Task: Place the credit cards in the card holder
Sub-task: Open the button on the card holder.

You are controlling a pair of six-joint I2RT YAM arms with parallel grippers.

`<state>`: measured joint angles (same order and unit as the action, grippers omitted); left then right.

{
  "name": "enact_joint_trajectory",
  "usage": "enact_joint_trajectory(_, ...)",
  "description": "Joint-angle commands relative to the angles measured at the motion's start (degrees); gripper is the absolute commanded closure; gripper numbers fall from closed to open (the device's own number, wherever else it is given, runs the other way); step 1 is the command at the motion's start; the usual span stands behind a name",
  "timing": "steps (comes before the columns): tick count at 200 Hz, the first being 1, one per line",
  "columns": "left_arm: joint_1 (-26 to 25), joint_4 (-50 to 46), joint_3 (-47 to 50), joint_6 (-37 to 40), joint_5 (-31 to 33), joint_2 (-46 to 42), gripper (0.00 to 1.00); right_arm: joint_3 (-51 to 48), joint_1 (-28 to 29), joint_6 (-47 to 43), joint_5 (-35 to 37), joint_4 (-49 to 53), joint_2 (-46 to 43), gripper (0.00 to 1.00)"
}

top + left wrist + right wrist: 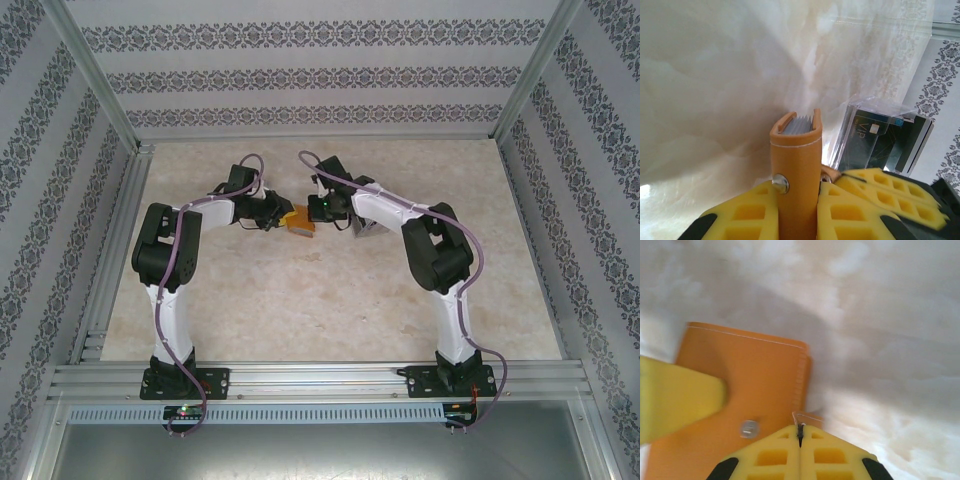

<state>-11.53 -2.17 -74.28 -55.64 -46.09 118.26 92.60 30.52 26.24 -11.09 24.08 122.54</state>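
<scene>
**Card holder clamped upright, plastic sleeves in its mouth**

The card holder point(795, 170) stands on edge above the middle of the counter point(300, 300), its open mouth at 12 o'clock in the left wrist view. That orientation suits loading from above. The pale grey plastic sleeves point(800, 124) sit stacked inside the mouth, their edges just showing between the two leather lips.

The left end effector point(796, 192) clamps the holder from 6 o'clock, narrowly parted with one finger on each face just beside the snap point(781, 183), likely to brace it.

In the overhead view, the right end effector point(800, 432) meets the holder from 3 o'clock. Its fingers are pressed fully together, tips at a small orange flap point(807, 416). Whether it actually pinches that flap cannot be told.

A silver-grey block point(880, 140) rests on the counter at the holder's 2 o'clock, apart from it.
</scene>
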Motion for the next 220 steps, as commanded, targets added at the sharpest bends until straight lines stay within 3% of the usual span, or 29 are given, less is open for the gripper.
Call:
enact_joint_trajectory(1,0.5,0.0,-0.9,1.7,-0.9,-1.6,0.87,-1.6,-1.1,1.0,1.9,1.1,-1.8,1.0)
enact_joint_trajectory(40,0.5,0.3,-0.7,1.3,-0.8,-1.3,0.81,-1.4,-0.8,1.2,0.6,0.4,-2.2,1.0)
enact_joint_trajectory(79,0.5,-2.7,-1.2,3.5,0.3,-1.4,0.54,-0.4,-0.8,1.1,-0.7,0.4,-3.9,1.0)
enact_joint_trajectory(119,1.0,-3.0,-1.1,3.7,0.5,-1.2,0.41,1.0,0.6,-0.3,-0.3,2.4,-6.7,1.0)
enact_joint_trajectory(220,4.2,-8.4,1.6,9.2,3.3,-8.6,0.36,-0.2,2.9,1.5,-3.3,0.7,-10.8,1.0)
